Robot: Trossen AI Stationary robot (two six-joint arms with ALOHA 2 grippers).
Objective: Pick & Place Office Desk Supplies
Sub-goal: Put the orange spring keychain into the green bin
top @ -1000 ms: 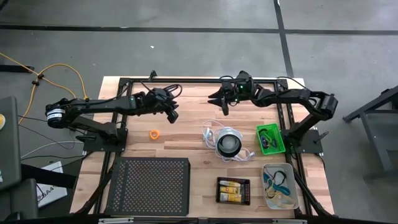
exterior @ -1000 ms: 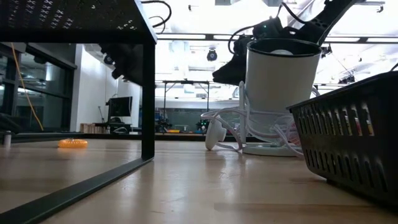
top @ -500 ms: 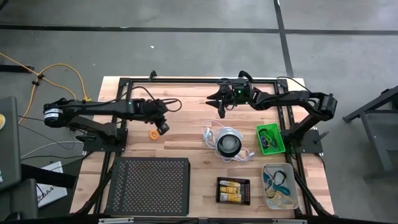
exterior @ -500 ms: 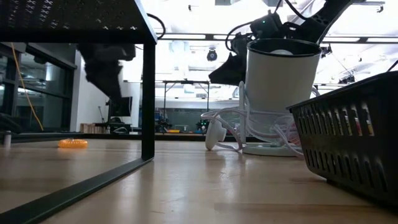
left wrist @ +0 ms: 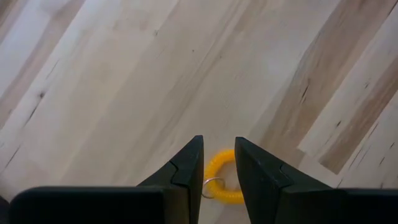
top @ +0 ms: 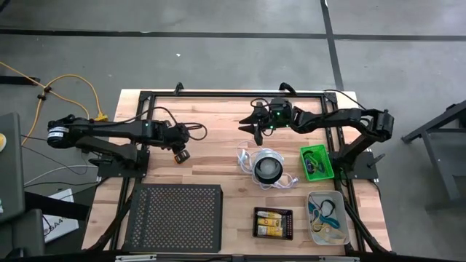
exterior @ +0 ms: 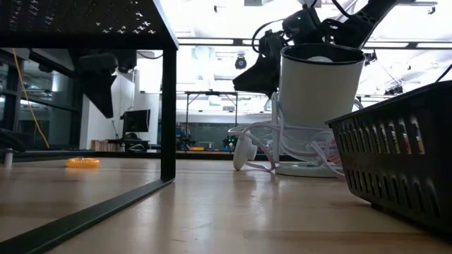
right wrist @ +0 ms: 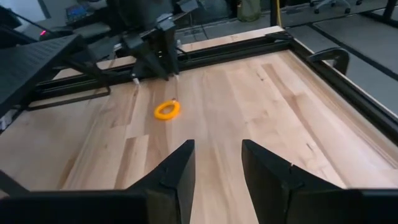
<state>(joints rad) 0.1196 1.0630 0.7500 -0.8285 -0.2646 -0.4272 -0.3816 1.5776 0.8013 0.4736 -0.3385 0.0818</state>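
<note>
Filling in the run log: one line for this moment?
left gripper: open, above orange loop, not gripping | right gripper: open, waiting

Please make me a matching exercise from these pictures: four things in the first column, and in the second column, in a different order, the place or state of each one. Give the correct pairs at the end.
Things:
1. orange loop
2. left hand
3. yellow-and-white packs
4. round white-and-black object

Places or states:
A. inside the black tray
B. lying flat on the bare wood, held by nothing
C. raised over the orange loop, fingers apart
D. standing on the table with a white cord around it

Pairs: 1-B, 2-C, 3-A, 4-D
</note>
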